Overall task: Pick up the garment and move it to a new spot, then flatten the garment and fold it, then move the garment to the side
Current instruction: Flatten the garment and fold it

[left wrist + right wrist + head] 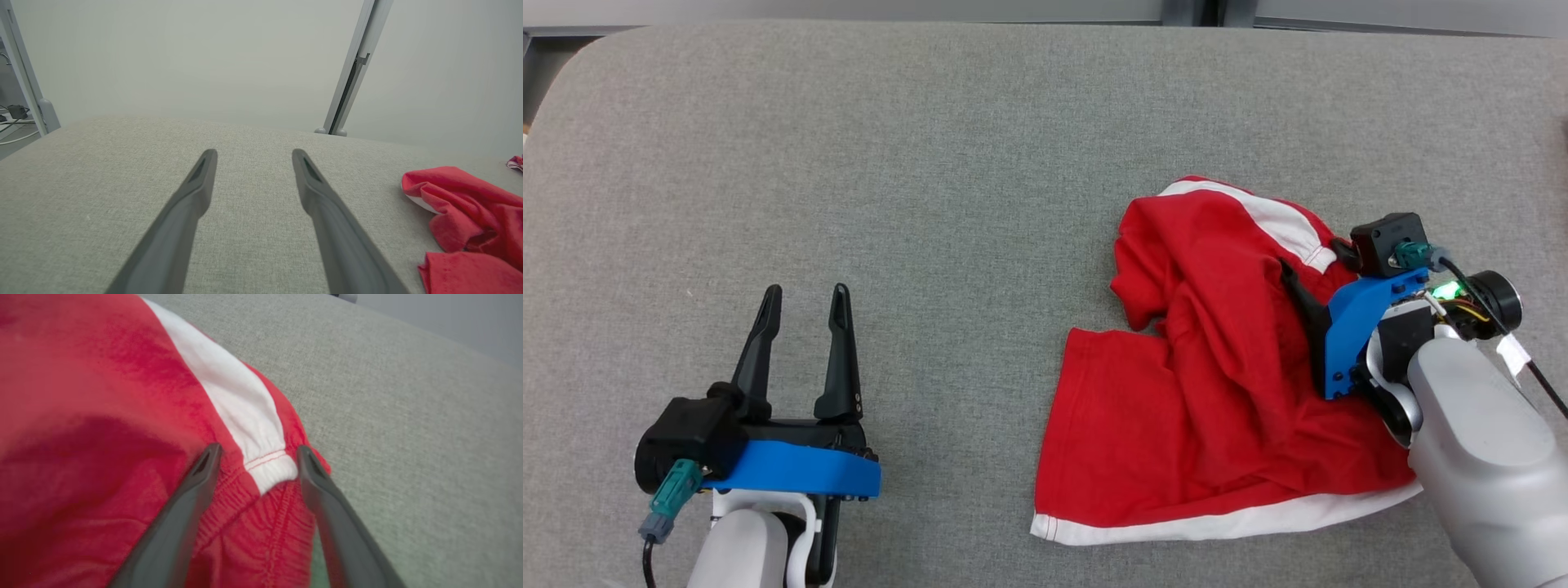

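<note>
Overhead, the red garment (1201, 392) lies crumpled near the table's (931, 163) right edge, well apart from the left gripper (806, 290). The left wrist view shows that gripper's fingers spread wide over bare table. In the right wrist view, the right gripper (257, 451) has its fingers parted, with the waistband's white stripe between them.

We count 2 red cloth items, the larger w/ 2 white bands (1258, 208) showing. Grippers: 2, i.e. left gripper (805, 289) and right gripper (259, 448), 2 dark fingers (760, 343) ea., 4 total. Blue brackets (792, 478): 2, 1 per wrist. Teal plugs (674, 486): 2. Green light (1445, 290): 1. Grey padded table (931, 163): 1. Upright posts (351, 69) in left wrist view: 2.
</note>
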Available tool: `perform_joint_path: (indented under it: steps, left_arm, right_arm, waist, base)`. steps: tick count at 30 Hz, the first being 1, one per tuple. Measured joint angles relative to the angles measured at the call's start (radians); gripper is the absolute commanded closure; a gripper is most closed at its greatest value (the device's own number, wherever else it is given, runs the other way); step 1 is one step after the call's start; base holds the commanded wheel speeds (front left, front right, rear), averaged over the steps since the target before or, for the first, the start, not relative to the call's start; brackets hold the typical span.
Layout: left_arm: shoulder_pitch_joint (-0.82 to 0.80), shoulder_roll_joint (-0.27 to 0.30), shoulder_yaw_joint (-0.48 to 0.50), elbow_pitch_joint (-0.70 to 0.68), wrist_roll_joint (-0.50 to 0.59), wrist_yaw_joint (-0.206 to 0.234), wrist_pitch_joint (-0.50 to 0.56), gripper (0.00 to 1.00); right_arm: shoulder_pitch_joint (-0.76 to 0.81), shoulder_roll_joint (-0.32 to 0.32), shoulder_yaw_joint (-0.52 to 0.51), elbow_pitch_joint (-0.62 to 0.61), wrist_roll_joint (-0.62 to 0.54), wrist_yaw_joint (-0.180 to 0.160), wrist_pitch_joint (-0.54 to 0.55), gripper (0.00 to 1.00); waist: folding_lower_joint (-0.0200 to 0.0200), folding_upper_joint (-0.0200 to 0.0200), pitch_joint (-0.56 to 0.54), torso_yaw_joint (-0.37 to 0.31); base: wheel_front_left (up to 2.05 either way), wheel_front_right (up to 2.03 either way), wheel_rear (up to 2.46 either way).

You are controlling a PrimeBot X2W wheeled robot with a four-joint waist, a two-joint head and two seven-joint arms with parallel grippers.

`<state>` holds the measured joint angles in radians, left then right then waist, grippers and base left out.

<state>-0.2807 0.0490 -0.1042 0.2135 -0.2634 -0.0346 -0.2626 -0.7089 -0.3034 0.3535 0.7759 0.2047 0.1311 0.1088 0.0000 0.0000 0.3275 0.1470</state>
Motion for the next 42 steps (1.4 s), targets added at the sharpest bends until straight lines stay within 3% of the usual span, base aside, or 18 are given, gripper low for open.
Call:
perform_joint_path:
  steps: [1,8,13,19,20,21,22,27,31,42]
  left_arm:
    - [-0.001,0.0,-0.001,0.0,0.0,0.001,0.0,0.0]
    - [-0.009,0.0,-0.007,0.0,-0.007,0.004,0.0,0.0]
    - [-0.017,0.0,-0.011,-0.001,-0.009,0.006,0.0,0.0]
    - [-0.021,0.0,-0.023,-0.002,-0.018,0.01,0.0,0.0]
    - [-0.021,0.0,-0.025,-0.002,-0.019,0.01,0.0,0.0]
    - [-0.021,0.0,-0.025,-0.002,-0.021,0.011,0.0,0.0]
    - [-0.022,0.0,-0.025,-0.002,-0.022,0.014,0.0,0.0]
    - [-0.021,0.0,-0.017,-0.002,-0.015,0.014,0.0,0.0]
    - [-0.013,0.0,0.004,-0.004,0.004,0.01,0.0,0.0]
    - [0.05,0.0,0.061,-0.013,0.055,-0.009,0.0,0.0]
  right_arm:
    - [-0.011,0.0,0.007,0.016,0.009,0.0,0.007,1.0]
    - [-0.097,-0.02,0.005,0.103,0.026,0.001,-0.018,1.0]
    - [-0.213,-0.035,-0.119,0.178,-0.014,0.0,-0.137,1.0]
    - [-0.279,-0.011,-0.238,0.293,-0.107,0.0,-0.225,1.0]
    - [-0.281,-0.001,-0.247,0.31,-0.118,0.0,-0.232,0.64]
    - [-0.281,0.009,-0.254,0.323,-0.126,0.0,-0.243,0.05]
    - [-0.282,0.016,-0.263,0.331,-0.129,0.0,-0.263,0.0]
    - [-0.281,0.031,-0.278,0.332,-0.142,0.0,-0.345,0.0]
    - [-0.236,0.033,-0.289,0.244,-0.128,0.0,-0.369,0.0]
    - [0.167,0.07,-0.336,-0.33,-0.053,0.0,-0.373,0.0]
  waist:
    - [0.0,0.0,0.002,0.001]
    - [0.0001,0.0,0.012,0.009]
    - [0.0,0.0,0.022,0.017]
    - [0.0,0.0,0.029,0.031]
    - [0.0001,0.0,0.029,0.032]
    - [0.0,0.0,0.029,0.031]
    - [0.0001,0.0,0.028,0.03]
    - [0.0001,0.0,0.012,0.014]
    - [0.0,0.0,-0.009,-0.009]
    - [0.0,0.0,-0.079,-0.093]
  base:
    - [0.0,0.0,0.0]
    - [0.0,0.0,0.0]
    - [0.0,0.0,0.0]
    - [0.0,0.0,0.0]
    - [0.0,0.0,0.0]
    - [0.0,0.0,0.0]
    - [0.0,0.0,0.0]
    - [0.0,0.0,0.0]
    - [0.0,0.0,0.0]
    - [0.0,0.0,0.0]
